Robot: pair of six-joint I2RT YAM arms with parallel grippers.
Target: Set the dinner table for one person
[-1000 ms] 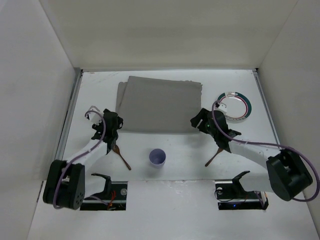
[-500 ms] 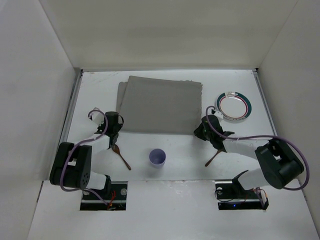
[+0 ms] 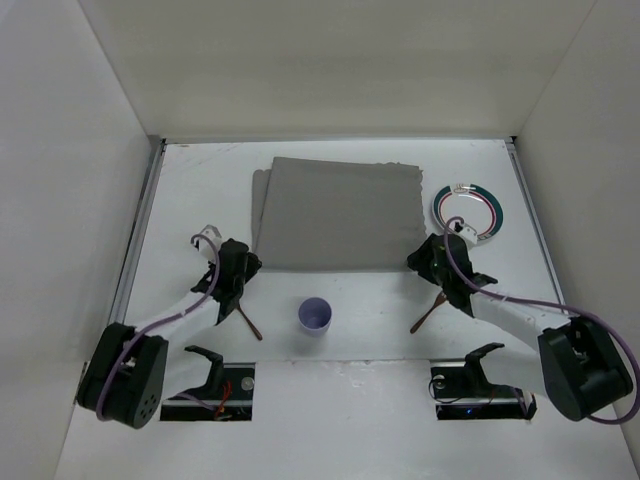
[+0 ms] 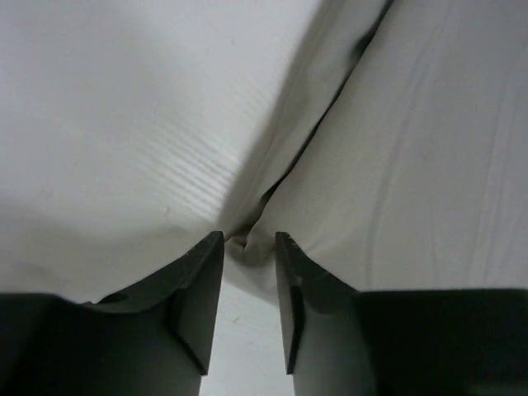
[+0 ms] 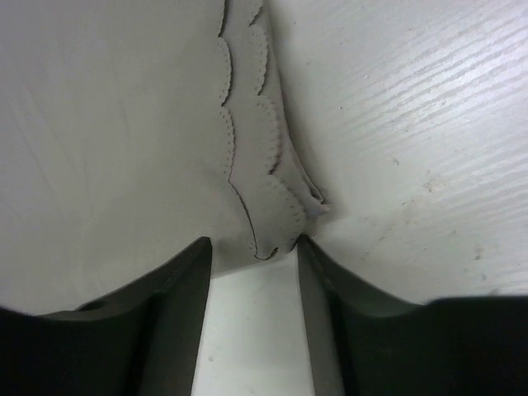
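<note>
**Top external view.** The white tabletop point(image 3: 195, 185) is filling the floor of the enclosure, with thin rails running along its left and right edges. A grey cloth mat point(image 3: 340, 210) is lying flat on its far central part. The left end effector point(image 3: 240, 266) is sitting at the mat's near-left corner and the right end effector point(image 3: 432, 258) at its near-right corner. A plate point(image 3: 468, 214) with a green-and-red rim is resting just beyond the right end effector, beside the mat's right edge. A pale purple cup point(image 3: 316, 316) is standing upright near the front edge, between the two arms. A brown utensil point(image 3: 245, 317) is lying left of the cup, and a second brown utensil point(image 3: 429, 314) is lying well to its right.

**Left wrist view.** The two dark fingers point(image 4: 202, 301) are standing only a narrow gap apart. A bunched fold of the mat point(image 4: 396, 165) is sitting between their tips, with creases running away from it.

**Right wrist view.** The fingers point(image 5: 177, 313) are standing somewhat wider apart. The scalloped, layered corner of the mat point(image 5: 107, 148) is lying in the gap at their tips, and this end effector is not gripping the cloth. Bare tabotop is showing to the right point(image 5: 429, 107).
</note>
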